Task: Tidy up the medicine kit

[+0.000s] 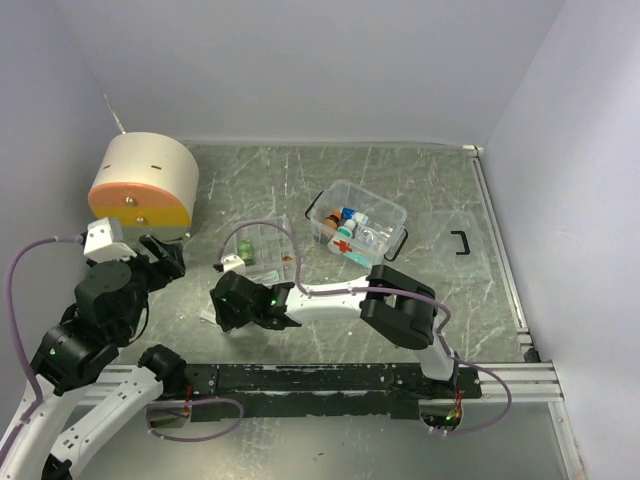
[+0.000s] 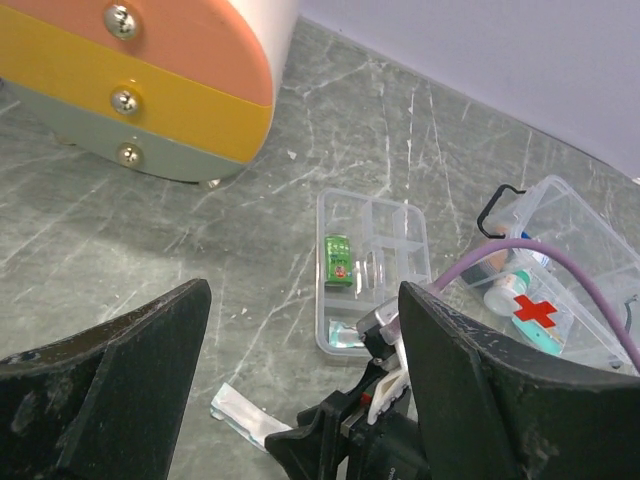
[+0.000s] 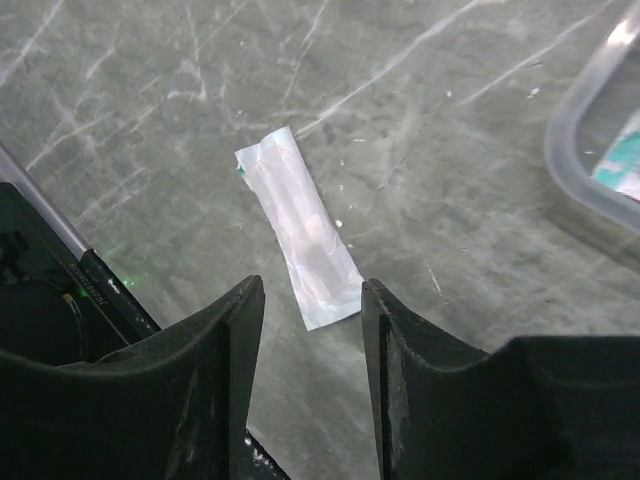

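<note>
Hovering over the white sachet (image 3: 300,240), the right claw (image 3: 310,292) stands spread; the left claw (image 2: 302,295) too.

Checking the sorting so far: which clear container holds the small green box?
The flat divided organizer, not the deeper black-handled bin; the green box lies in one of its compartments.

Table (image 1: 420,180): sachet (image 3: 300,228), pillbox (image 2: 372,270), bin (image 1: 357,222), drawers (image 1: 145,185)

The only sign that can be read is a red cross (image 2: 535,310) on the front wall of the clear plastic box (image 2: 590,225). The small green packet (image 2: 338,258) in the divided tray (image 2: 322,300) carries print (too small to read). No words or numbers are legible.
</note>
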